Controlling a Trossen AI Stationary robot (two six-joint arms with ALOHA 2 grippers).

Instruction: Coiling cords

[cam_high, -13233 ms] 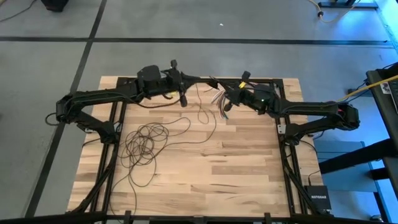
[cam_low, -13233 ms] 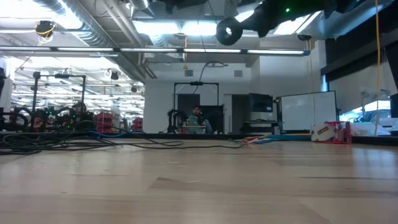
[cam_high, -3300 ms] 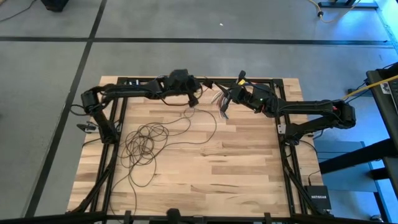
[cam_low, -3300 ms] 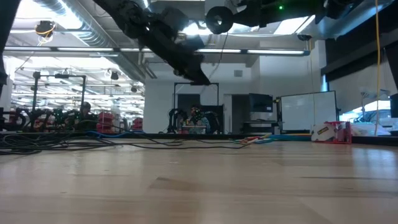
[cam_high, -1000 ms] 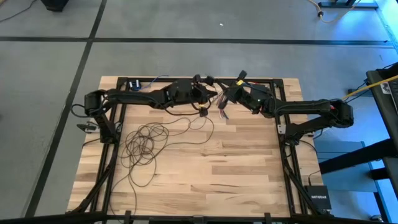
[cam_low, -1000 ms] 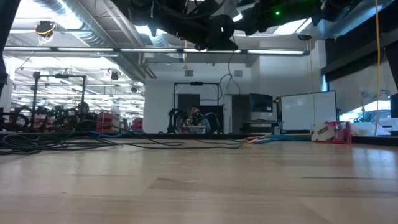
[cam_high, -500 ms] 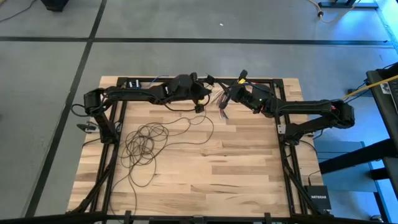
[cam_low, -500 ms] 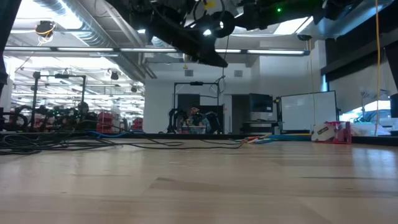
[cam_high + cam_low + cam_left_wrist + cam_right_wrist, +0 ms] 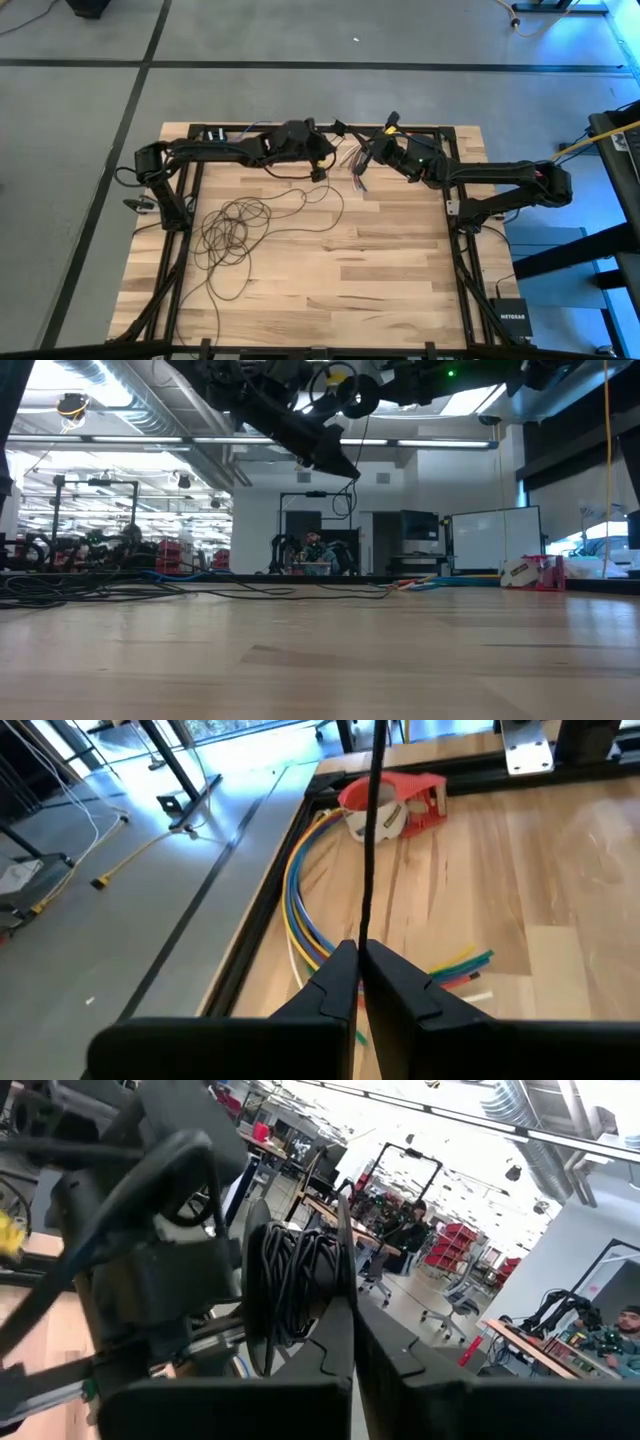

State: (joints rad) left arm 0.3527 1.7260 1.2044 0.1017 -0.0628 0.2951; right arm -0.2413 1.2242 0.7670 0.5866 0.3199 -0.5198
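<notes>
**Winding the cord between two raised grippers**

Left gripper (image 9: 360,982) pinches the cords (image 9: 235,232); most loops lie on the surface (image 9: 380,260); right gripper (image 9: 345,1315) grips the wound bundle; feed evenly, keep tension light, avoid snagging the loose tangle.

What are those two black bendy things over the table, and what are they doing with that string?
They are two robot arms. One picture looks down from above, one looks across the table, and two come from cameras on the arms' wrists. The left gripper is pinched shut on a thin dark cord. The right gripper is shut beside a wound coil of cord. Most of the cord lies in loose loops on the wooden table. Some coloured wires lie there too.
</notes>
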